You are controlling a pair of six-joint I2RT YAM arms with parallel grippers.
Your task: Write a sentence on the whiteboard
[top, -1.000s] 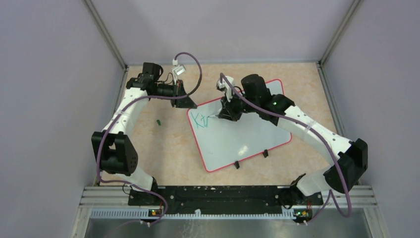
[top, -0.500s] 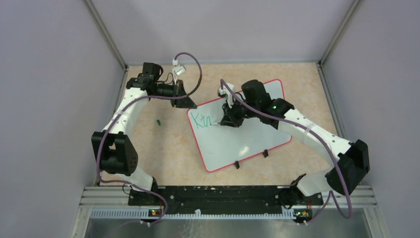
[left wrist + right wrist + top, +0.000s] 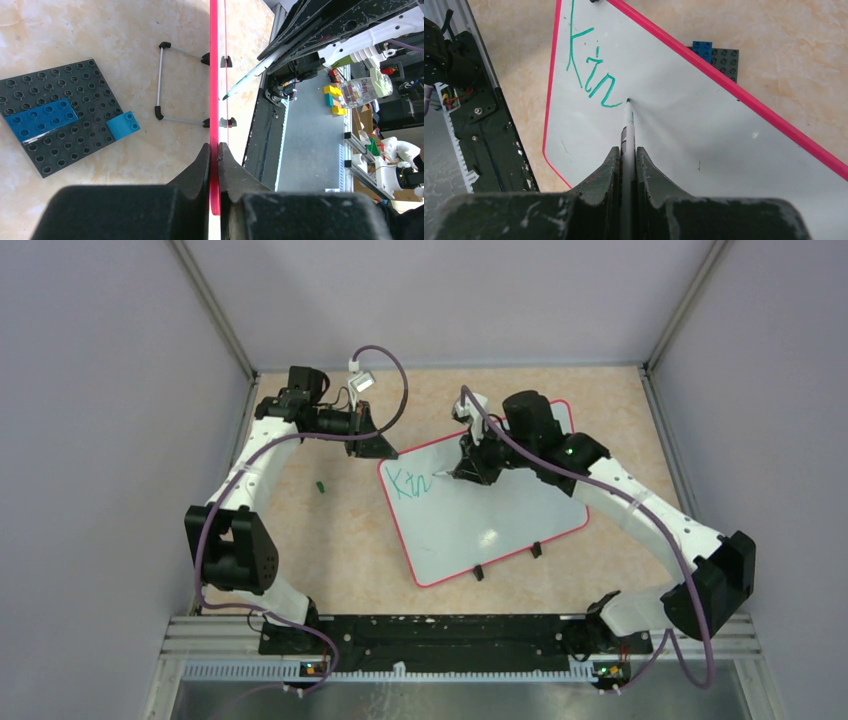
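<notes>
Step in hand: writing the first word. Only "Kin" is on the board, so most of the sentence is not yet written.
Right fingers (image 3: 614,157): closed around a slim white marker with a teal tip (image 3: 628,122), whose tip touches the board just past the "n".
Left fingers (image 3: 205,155): clamped on the board's red-pink rim at its far-left corner, steadying it.
Doing it well: press lightly and evenly so the line neither skips nor pushes the board. Lift the tip cleanly between letters. Hold the letter height and slant already set, and leave room toward the board's right rim for the rest of the line.
Whiteboard (image 3: 490,525): a large glossy white rectangular board with a thin red-pink rim and rounded corners. It stands propped up askew on the speckled beige bench (image 3: 330,550), with two small black clips (image 3: 478,571) on its near edge.
Sentence (image 3: 591,75): teal-green handwritten lettering near the board's far-left corner, thin and slightly uneven.
Dark grey studded plate with blue bricks (image 3: 55,125): partly hidden under the board's far rim.
</notes>
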